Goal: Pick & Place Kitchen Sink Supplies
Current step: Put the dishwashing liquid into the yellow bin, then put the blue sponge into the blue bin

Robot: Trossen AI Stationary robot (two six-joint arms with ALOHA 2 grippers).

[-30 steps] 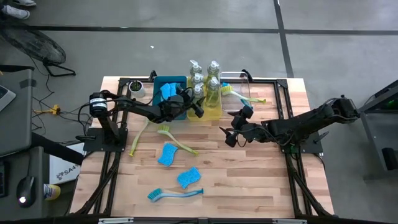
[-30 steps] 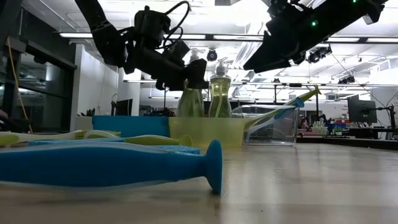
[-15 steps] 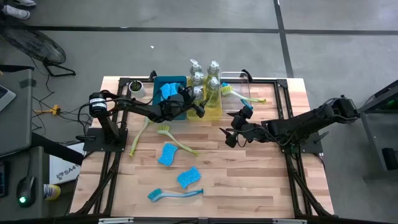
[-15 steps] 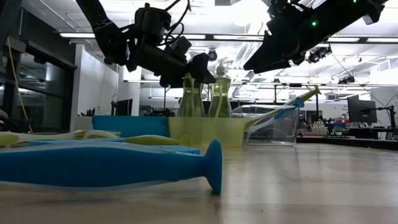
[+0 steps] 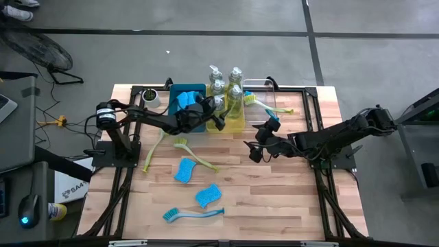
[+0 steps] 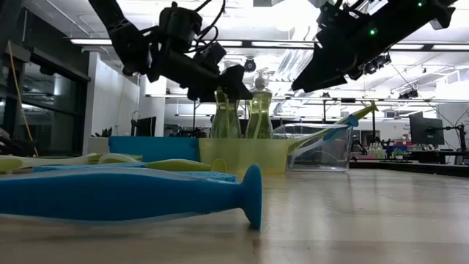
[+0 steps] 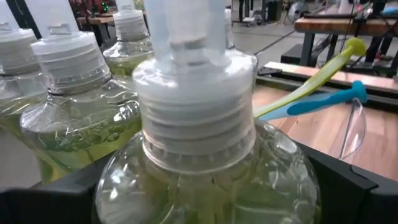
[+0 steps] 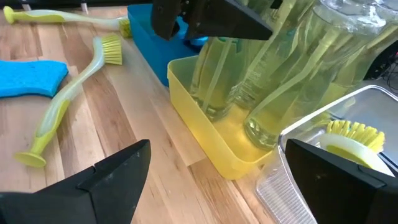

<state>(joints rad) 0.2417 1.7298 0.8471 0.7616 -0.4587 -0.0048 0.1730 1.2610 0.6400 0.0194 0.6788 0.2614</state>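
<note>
Several clear pump bottles of yellowish-green soap stand in a yellow bin [image 5: 234, 124] at the table's far middle. My left gripper [image 5: 217, 118] is open at the bin's left side. Its fingers [image 7: 37, 202] stand on either side of the nearest bottle [image 7: 199, 155], at its shoulder below the white cap. That bottle stands upright on the bin's floor. My right gripper [image 5: 255, 143] hangs open above the table, to the right of the bin and nearer than it, with nothing between its fingers [image 8: 115, 177].
A blue bin [image 5: 177, 91] with sponges stands left of the yellow one, and a clear container [image 5: 264, 89] with brushes to its right. Two blue sponges [image 5: 185, 169], two yellow-green brushes [image 5: 195, 156] and a blue brush [image 5: 193, 214] lie on the near table. A white cup [image 5: 149, 98] stands far left.
My left gripper has opened and let go of the soap bottle's neck, staying where it was. The bottle now stands in the yellow bin between the spread fingers.
</note>
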